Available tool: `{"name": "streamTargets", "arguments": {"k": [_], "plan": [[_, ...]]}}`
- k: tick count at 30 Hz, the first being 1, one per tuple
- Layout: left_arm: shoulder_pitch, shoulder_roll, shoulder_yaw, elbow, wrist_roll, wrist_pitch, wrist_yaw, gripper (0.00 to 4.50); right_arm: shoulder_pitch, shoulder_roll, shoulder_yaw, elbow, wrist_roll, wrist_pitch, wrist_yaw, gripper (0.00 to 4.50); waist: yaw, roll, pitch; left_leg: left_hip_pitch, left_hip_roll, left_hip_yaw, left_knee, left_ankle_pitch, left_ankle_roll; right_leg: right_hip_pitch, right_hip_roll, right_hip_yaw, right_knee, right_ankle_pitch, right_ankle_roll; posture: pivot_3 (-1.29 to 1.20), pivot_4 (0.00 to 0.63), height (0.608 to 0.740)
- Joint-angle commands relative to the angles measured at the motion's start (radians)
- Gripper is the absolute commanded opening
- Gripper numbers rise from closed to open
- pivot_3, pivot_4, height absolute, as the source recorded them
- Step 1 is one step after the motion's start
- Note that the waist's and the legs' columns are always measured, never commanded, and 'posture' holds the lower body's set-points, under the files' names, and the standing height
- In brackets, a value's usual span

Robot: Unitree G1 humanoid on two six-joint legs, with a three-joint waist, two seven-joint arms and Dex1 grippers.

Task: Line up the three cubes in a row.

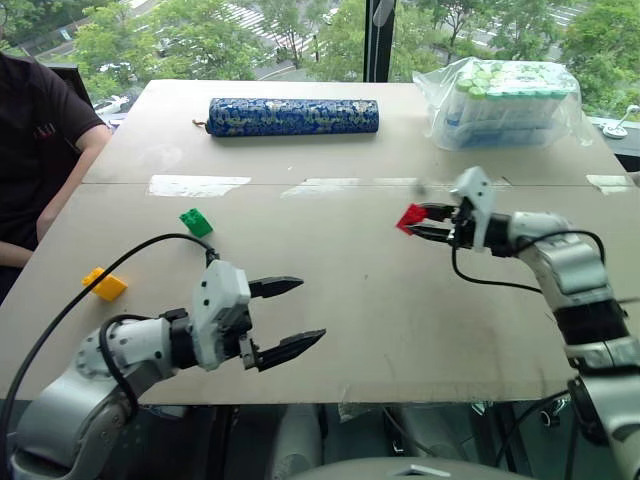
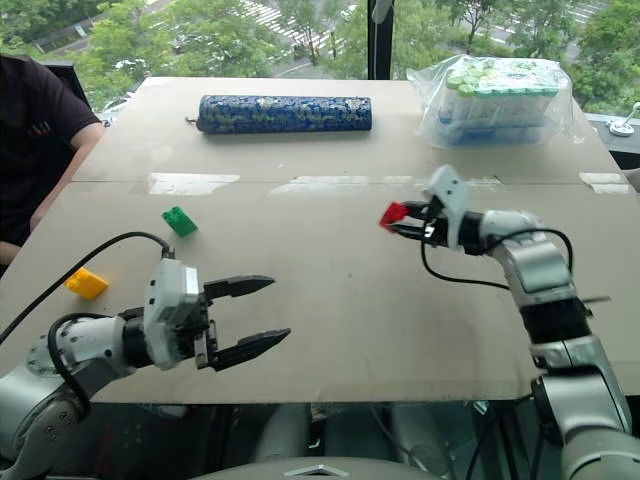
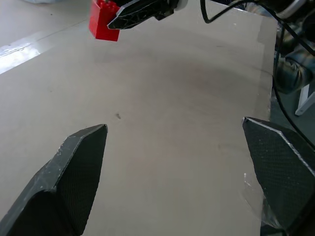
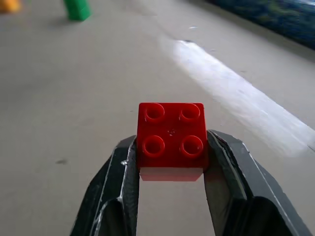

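Observation:
My right gripper point(image 1: 418, 222) is shut on the red cube point(image 1: 409, 216), studs up, right of the table's middle; the wrist view shows the red cube point(image 4: 172, 140) clamped between both fingers. The green cube point(image 1: 196, 222) lies on the table to the left, also seen far off as the green cube point(image 4: 77, 9). The yellow cube point(image 1: 104, 285) lies near the left edge, apart from the green one. My left gripper point(image 1: 292, 316) stands open near the front edge, nothing between its fingers point(image 3: 74, 172), pointing toward the red cube point(image 3: 104, 21).
A blue patterned roll point(image 1: 293, 116) lies at the table's back. A plastic bag of bottles point(image 1: 510, 100) stands at the back right. A person in a dark shirt point(image 1: 40, 150) sits at the left edge. A black cable point(image 1: 130, 260) loops by my left arm.

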Motion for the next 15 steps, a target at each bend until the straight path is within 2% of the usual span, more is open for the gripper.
{"name": "streamTargets", "arguments": {"k": [1, 7, 15], "plan": [[0.026, 0.012, 0.057, -0.013, -0.006, -0.034, -0.025, 4.5, -0.107, 0.017, 0.076, 0.174, -0.064, -0.157, 0.165, 1.32, 0.009, -0.001, 0.0, 0.0, 0.0, 0.0, 0.001, 0.0, 0.0, 0.0, 0.0, 0.0, 0.0, 0.0, 0.0, 0.0, 0.15, 0.74], [0.085, 0.017, 0.098, -0.033, 0.002, -0.045, -0.036, 4.5, -0.2, 0.052, 0.116, 0.392, -0.139, -0.315, 0.253, 1.32, 0.012, -0.002, 0.001, -0.002, -0.001, 0.001, 0.001, 0.0, 0.0, 0.0, -0.004, -0.001, -0.001, 0.0, 0.0, 0.0, 0.15, 0.74], [0.083, 0.028, 0.108, -0.004, 0.017, -0.071, -0.053, 4.5, -0.221, 0.083, 0.114, 0.481, -0.208, -0.347, 0.243, 1.32, 0.005, -0.002, 0.002, -0.001, 0.0, 0.002, 0.0, 0.0, 0.0, -0.001, -0.002, -0.001, 0.0, 0.0, 0.0, 0.0, 0.15, 0.74]]}}
